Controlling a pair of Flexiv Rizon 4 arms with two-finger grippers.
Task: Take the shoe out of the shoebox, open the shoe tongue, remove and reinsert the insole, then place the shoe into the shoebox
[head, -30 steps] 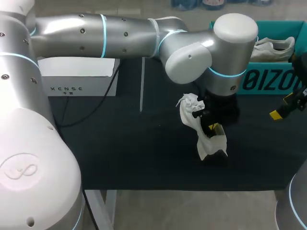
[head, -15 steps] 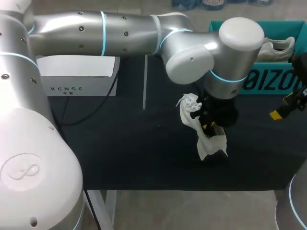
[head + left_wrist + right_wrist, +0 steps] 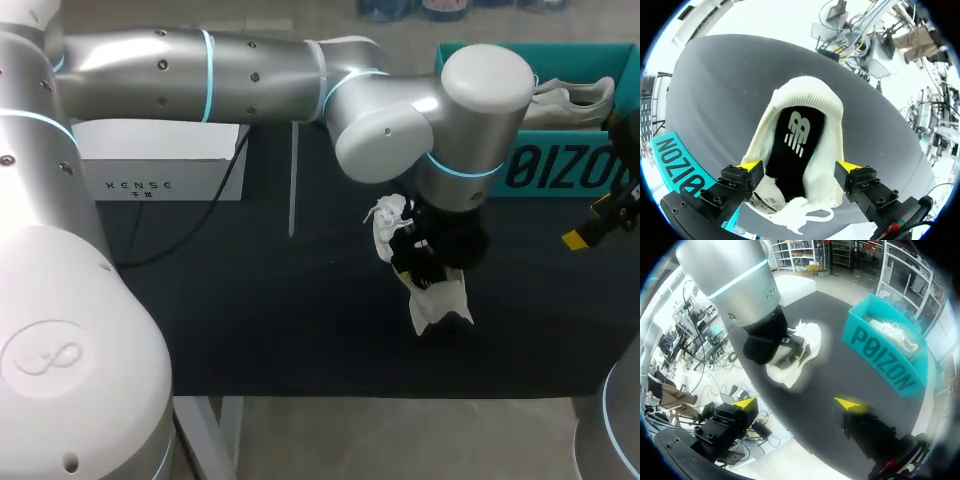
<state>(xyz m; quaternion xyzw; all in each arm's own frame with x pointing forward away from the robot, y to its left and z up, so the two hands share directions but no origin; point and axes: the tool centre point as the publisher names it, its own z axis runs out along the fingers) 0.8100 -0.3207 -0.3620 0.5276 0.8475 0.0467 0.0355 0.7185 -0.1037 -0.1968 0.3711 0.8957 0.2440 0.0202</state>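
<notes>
A white shoe [image 3: 432,303] lies on the dark mat in the head view, partly hidden under my left arm's wrist. In the left wrist view the shoe [image 3: 812,97] points away from me, and its black insole [image 3: 794,145] lies inside it. My left gripper [image 3: 799,167] is open, with one yellow fingertip [image 3: 751,165] on each side of the shoe's middle. My right gripper [image 3: 797,404] is open and holds nothing, near the table's right edge [image 3: 590,232]. The teal shoebox [image 3: 560,168] stands at the back right.
A second white shoe [image 3: 572,100] lies in the shoebox. A white box [image 3: 160,165] with a black cable [image 3: 200,235] sits at the back left. A thin pale strip [image 3: 293,180] runs across the mat beside it.
My left gripper has gone from shut to wide open over the shoe, and its wrist shifted slightly left. The shoe and the right arm have stayed put.
</notes>
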